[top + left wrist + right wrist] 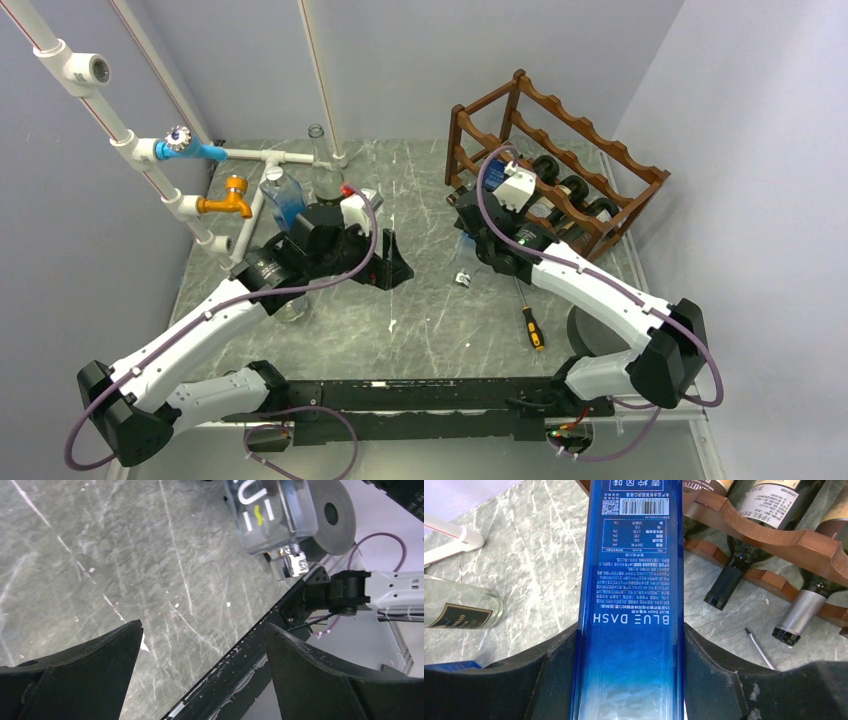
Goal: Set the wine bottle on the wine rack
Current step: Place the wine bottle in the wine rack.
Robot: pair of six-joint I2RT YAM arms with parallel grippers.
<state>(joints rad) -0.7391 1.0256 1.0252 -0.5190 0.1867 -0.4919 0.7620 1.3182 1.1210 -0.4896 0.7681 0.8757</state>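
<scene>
The wine bottle [631,580] is blue glass fading to clear, labelled BLUE DASH. My right gripper [629,635] is shut on its body, one black finger [551,660] on each flat side. Its base points toward the wine rack [774,532], a dark reddish-brown frame with wavy rails [590,135] at the back right. In the top view its clear end and silver cap [463,278] show below the right arm. The left wrist view shows its clear neck end [270,515]. My left gripper [395,270] hangs open over the table's middle [202,645], nothing between its fingers.
Several dark bottles [570,190] lie in the rack, necks outward [736,577]. A screwdriver [530,322] lies near the right arm. A second blue bottle [283,200] and a clear one [320,160] stand at the back left by white pipes with taps [215,152]. A grey disc [590,335] sits front right.
</scene>
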